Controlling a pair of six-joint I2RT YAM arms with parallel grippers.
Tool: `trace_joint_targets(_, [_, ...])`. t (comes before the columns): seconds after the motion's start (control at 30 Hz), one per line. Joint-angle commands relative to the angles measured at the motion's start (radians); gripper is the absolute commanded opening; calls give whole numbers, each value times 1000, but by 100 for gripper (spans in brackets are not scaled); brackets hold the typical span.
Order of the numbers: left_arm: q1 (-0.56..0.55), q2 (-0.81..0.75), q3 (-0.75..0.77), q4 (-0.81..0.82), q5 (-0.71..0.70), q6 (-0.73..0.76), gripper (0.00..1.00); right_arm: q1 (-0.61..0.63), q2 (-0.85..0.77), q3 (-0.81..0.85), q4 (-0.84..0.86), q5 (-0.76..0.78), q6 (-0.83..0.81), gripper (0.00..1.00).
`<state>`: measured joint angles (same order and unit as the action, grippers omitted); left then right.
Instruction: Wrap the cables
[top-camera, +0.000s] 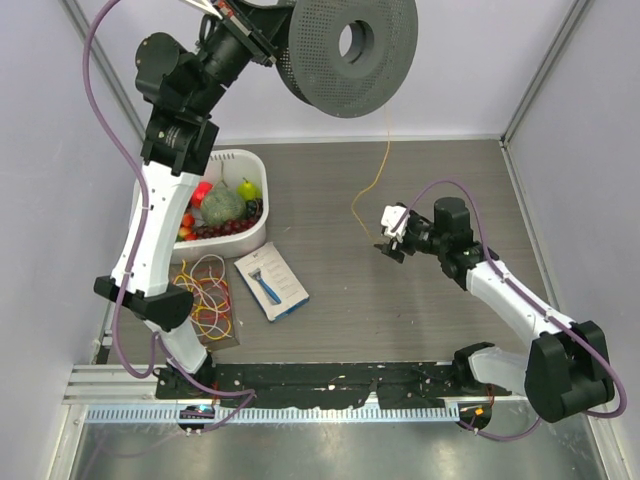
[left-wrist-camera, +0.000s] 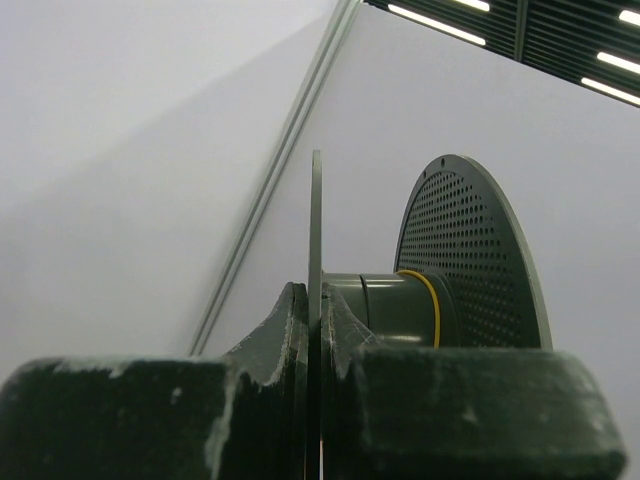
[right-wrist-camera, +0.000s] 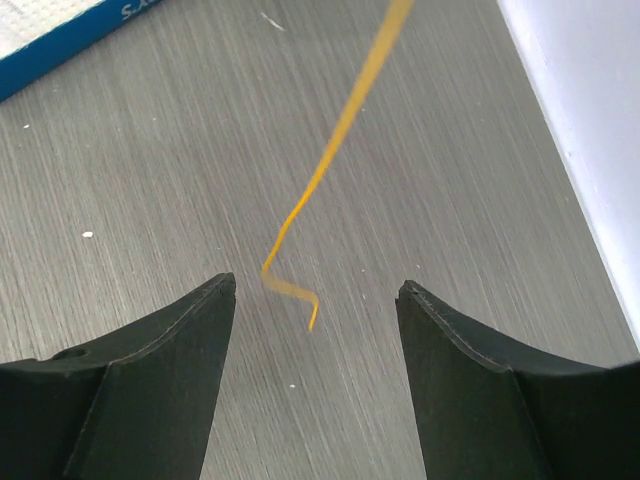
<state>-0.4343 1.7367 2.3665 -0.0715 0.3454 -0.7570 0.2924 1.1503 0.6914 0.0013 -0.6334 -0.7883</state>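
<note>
Grey table (top-camera: 350, 340), white walls (top-camera: 450, 60). We log: spool (top-camera: 330, 70) aloft, flange pinched in left gripper (left-wrist-camera: 315, 305) (wrist view alone shows it); wire (right-wrist-camera: 335, 165) dangling below, end inside the spread, empty right gripper (right-wrist-camera: 315, 287).

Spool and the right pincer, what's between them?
Only the thin yellow-orange wire, hanging from the spool toward the right pincer, in the top view. In the right wrist view its loose end sits between the open fingers, touching neither.
</note>
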Motion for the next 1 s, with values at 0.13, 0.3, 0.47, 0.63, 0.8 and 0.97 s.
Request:
trace_joint_targets(0.13, [-14, -49, 56, 116, 18, -41, 0, -4, 80, 34, 26, -132, -193, 71])
trace_joint_targets(0.3, [-15, -49, 53, 116, 41, -51, 0, -2, 120, 51, 54, -140, -244, 71])
trace_joint_targets(0.47, [-18, -48, 43, 124, 69, -84, 0, -4, 163, 51, 117, -126, -281, 71])
trace_joint_targets(0.63, [-41, -49, 48, 124, 72, -90, 0, -13, 239, 65, 134, -137, -311, 71])
trace_joint_targets(0.8, [-61, -51, 65, 122, 64, -90, 0, -10, 281, 72, 14, -157, -463, 68])
trace_joint_targets(0.97, [-72, -52, 63, 121, 63, -90, 0, -12, 295, 71, -109, -160, -580, 62])
